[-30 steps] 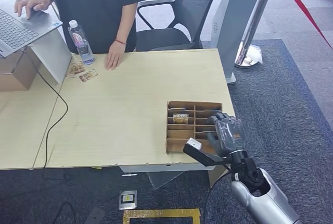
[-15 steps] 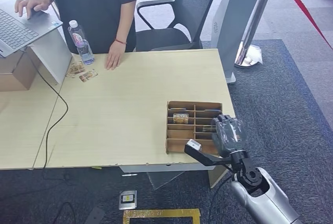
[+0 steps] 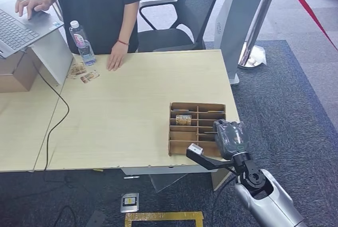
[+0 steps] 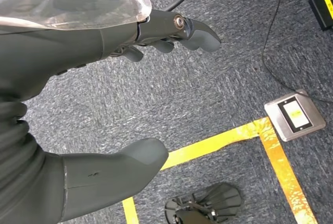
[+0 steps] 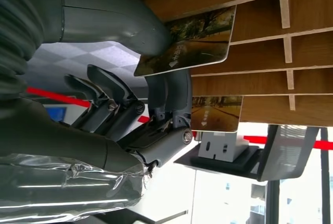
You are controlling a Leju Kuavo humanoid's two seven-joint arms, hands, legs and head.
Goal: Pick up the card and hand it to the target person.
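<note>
Card [image 5: 188,41] sat in cardboard organizer [image 3: 197,126] slot on desk [image 3: 131,111]; right hand [image 5: 129,104] pinched it, thumb against fingers [image 5: 168,96]; left hand [image 4: 78,94] hung with fingers released.

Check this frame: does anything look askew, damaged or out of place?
Nothing looks damaged or spilled. Two loose cards lie on the table by the water bottle, outside the cardboard organizer. In the right wrist view, the right robot hand pinches one card that sticks partway out of its slot, tilted.
</note>
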